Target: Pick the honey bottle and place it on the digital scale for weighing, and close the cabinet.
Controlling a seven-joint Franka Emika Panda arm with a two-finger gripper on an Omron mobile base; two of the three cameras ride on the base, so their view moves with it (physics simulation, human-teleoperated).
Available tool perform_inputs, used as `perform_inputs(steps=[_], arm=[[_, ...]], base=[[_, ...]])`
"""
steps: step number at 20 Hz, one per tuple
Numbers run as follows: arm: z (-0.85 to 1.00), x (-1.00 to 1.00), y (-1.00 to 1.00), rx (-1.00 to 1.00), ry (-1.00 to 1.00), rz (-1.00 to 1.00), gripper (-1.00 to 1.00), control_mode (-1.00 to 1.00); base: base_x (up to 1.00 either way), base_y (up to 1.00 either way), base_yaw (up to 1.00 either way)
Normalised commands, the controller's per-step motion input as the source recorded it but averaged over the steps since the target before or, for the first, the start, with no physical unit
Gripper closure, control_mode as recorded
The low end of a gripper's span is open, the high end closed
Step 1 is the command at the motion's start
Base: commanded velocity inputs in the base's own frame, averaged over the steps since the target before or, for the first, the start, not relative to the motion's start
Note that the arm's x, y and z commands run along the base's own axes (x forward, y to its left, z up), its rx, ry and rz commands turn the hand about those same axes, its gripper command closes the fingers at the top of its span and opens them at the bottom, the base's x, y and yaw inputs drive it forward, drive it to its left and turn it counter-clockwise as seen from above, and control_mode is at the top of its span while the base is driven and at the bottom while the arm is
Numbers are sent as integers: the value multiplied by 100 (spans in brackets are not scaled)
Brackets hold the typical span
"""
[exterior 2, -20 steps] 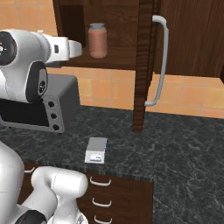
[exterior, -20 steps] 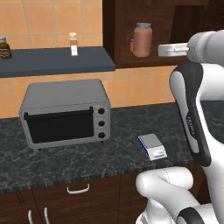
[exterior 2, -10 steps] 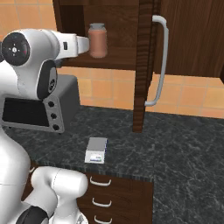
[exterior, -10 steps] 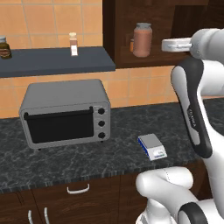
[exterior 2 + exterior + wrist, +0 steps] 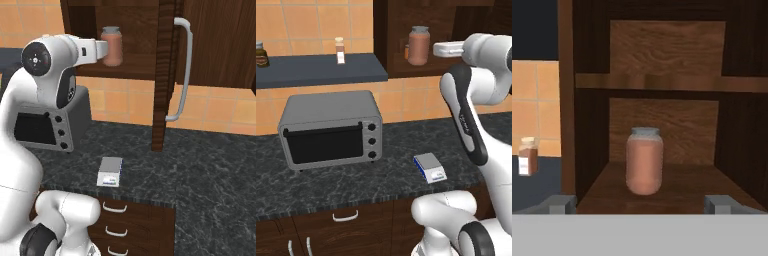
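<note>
Gripper: the gripper [image 5: 640, 202] is pointing level into the open cabinet [image 5: 662, 60], jaws standing wide apart and holding nothing; the two fingertips [image 5: 559, 202] are showing either side of the honey bottle, which is sitting apart from them, farther in.
Honey bottle: one honey bottle [image 5: 644, 161] is standing upright on the cabinet's lower shelf, well above the counter; it is looking fat, reddish-brown and round, with a grey lid.
Scale: one digital scale [image 5: 430, 167] is lying flat on the dark counter [image 5: 356, 185], grey plate on top, nothing on it.
Cabinet door: one door is hanging open, its long silver handle [image 5: 183, 70] facing out.
Other things: one toaster oven [image 5: 331, 129] is sitting left of the scale; one slim bottle [image 5: 340, 50] and one small dark jar [image 5: 261, 54] are standing on the side shelf [image 5: 316, 70].
</note>
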Motion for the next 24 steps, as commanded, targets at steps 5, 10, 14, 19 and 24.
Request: perform_inputs(steps=[5,10,14,19,24], arm=[[0,53,-1,0,0,0,-100,-100],[-1,62,0,0,0,0,-100,-100],[0,42,0,0,0,0,-100,-100],[0,36,-2,0,0,0,-100,-100],[0,41,-6,0,0,0,-100,-100]], base=[[0,0,0],[0,0,0],[0,0,0],[0,0,0],[0,0,0]])
